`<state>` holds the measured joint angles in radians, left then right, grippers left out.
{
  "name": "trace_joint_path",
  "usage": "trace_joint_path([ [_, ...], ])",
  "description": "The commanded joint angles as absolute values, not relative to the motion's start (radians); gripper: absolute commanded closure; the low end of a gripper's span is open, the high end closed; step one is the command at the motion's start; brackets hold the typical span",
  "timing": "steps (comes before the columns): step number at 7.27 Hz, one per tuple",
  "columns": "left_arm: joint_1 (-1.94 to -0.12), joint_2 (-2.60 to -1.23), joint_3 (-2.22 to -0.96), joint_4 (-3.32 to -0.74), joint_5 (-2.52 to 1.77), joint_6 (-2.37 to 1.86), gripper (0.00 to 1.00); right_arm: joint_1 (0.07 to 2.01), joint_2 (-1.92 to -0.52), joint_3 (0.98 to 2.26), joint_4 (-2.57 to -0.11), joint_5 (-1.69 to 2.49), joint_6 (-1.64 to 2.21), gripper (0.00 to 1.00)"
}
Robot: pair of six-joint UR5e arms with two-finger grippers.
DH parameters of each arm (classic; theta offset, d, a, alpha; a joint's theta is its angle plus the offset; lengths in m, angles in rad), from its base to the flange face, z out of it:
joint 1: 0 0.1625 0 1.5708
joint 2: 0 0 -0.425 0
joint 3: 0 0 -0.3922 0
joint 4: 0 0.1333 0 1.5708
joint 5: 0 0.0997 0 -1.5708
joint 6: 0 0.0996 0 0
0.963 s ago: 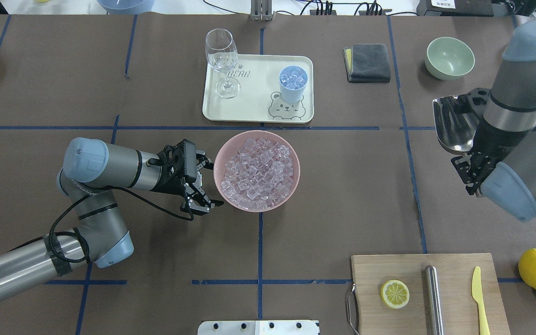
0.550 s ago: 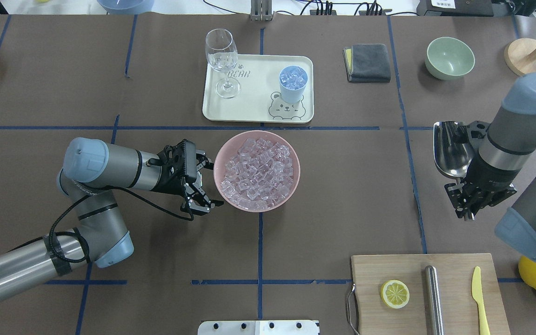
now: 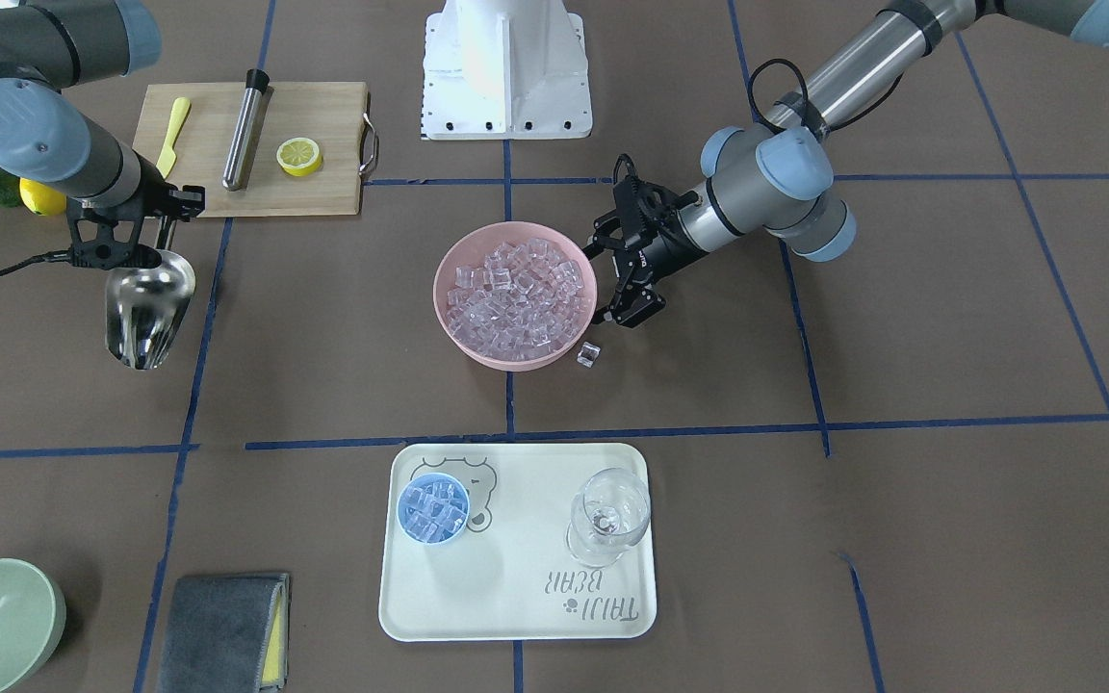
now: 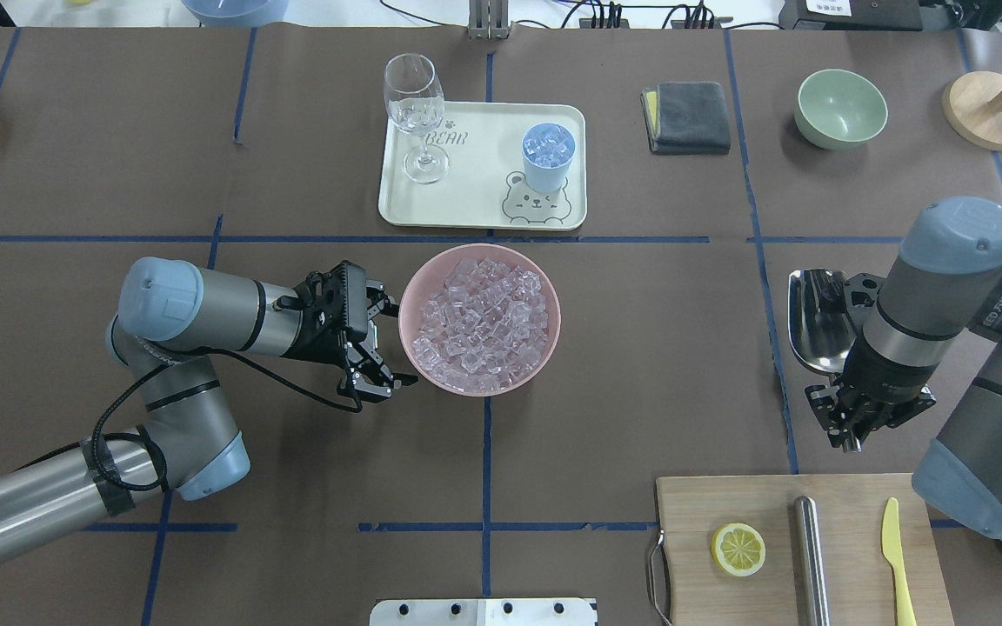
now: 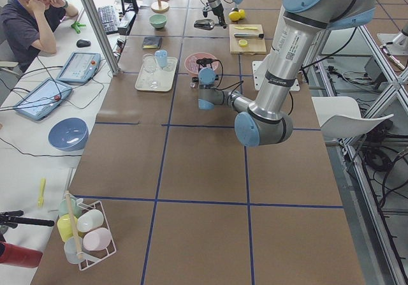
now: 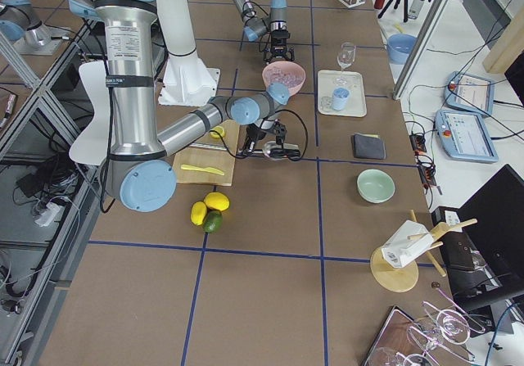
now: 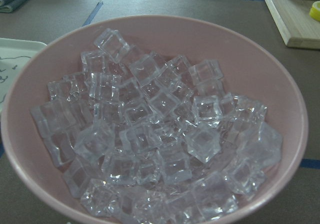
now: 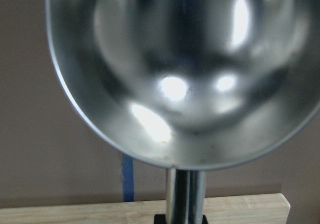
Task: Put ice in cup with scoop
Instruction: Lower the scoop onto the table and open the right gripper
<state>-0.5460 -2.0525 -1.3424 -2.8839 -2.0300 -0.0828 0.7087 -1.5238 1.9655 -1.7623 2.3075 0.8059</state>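
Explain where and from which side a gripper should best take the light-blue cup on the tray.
Probably across the outer wall of the cup below the rim, coming level from the robot's right. It stands upright, round and handle-less, and ice fills its mouth, leaving no room for a finger inside. The wine glass stands on its left on the same tray, so the right is freer.
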Motion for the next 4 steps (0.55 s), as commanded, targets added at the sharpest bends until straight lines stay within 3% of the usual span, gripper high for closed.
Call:
trace_joint_path([
  [1, -0.545, -2.052, -1.342, -2.884, -2.029, -0.083, 0.00, 0.695, -1.525, 1.950, -1.761, 2.307, 0.807, 1.00],
  [4, -0.545, -2.052, -1.342, -2.884, -2.029, -0.083, 0.00, 0.692, -1.523, 1.876, -1.660, 2.306, 0.808, 1.00],
])
